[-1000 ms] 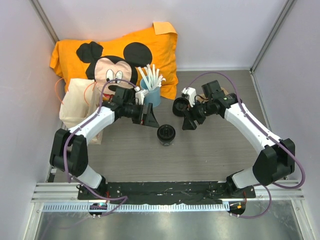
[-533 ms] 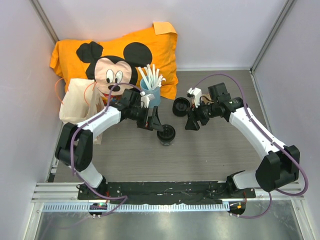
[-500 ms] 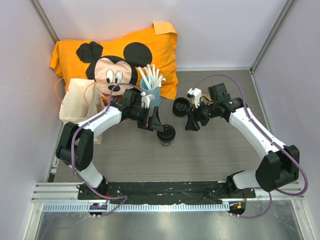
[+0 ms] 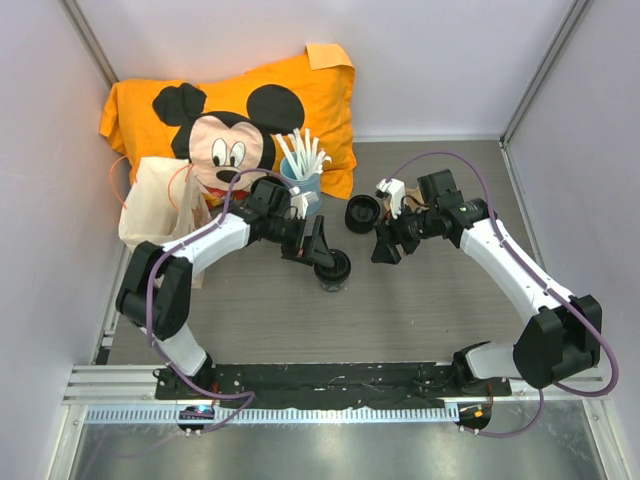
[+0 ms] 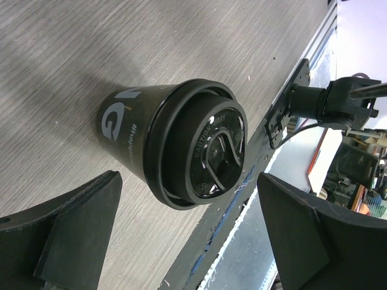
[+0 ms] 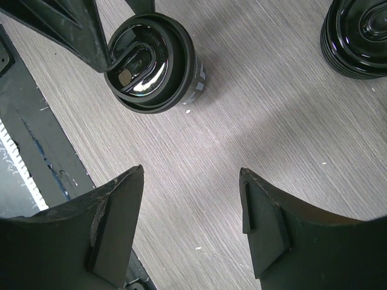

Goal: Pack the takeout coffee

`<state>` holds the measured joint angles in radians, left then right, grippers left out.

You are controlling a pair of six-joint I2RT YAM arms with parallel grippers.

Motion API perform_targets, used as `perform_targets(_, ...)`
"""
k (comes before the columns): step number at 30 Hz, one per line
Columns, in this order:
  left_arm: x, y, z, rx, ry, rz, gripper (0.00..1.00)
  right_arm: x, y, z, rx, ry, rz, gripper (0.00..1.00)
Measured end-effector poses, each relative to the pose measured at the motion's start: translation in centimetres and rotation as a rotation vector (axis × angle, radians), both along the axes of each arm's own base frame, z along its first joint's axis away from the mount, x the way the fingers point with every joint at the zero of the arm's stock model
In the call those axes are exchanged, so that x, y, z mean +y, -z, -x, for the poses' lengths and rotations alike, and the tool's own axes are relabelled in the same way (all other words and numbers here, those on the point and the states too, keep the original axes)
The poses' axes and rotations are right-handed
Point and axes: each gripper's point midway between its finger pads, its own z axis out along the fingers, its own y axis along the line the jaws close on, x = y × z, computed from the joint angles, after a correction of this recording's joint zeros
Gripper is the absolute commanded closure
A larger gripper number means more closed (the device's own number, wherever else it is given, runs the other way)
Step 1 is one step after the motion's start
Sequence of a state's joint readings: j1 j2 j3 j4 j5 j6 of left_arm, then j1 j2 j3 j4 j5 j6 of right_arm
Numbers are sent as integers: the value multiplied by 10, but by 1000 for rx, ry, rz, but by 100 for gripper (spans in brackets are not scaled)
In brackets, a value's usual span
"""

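The left gripper point(image 5: 187, 181) has its fingers spread wide, one on each side of the takeout coffee point(image 5: 181, 145), with a gap showing between each fingertip and the cup's dark body. The cup stands upright on the grey wood-grain table point(image 5: 54, 54), black ridged lid toward the wrist camera. From above, it sits at the table's middle, just beyond the left fingertips. The right gripper point(image 6: 190, 175) hangs nearby with its fingers apart and holding nothing, the coffee ahead of it and a stack of black cup lids point(image 6: 357, 36) beside it. A blue cup of white sticks point(image 4: 303, 185) stands behind the left arm, against an orange Mickey Mouse bag point(image 4: 240, 100).
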<state>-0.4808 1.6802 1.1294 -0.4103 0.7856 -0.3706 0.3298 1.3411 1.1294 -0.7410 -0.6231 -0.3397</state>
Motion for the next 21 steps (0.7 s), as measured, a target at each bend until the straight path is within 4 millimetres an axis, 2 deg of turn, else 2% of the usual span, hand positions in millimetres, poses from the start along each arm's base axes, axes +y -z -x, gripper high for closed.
perform_targets(8,-1,9,0,5,-4,-27,0,1,-1,-1,-6,2,-4,31)
perform_targets(21,-2,22,0,15,-6,-62,9,0,-5,4,-23,0,-18,33)
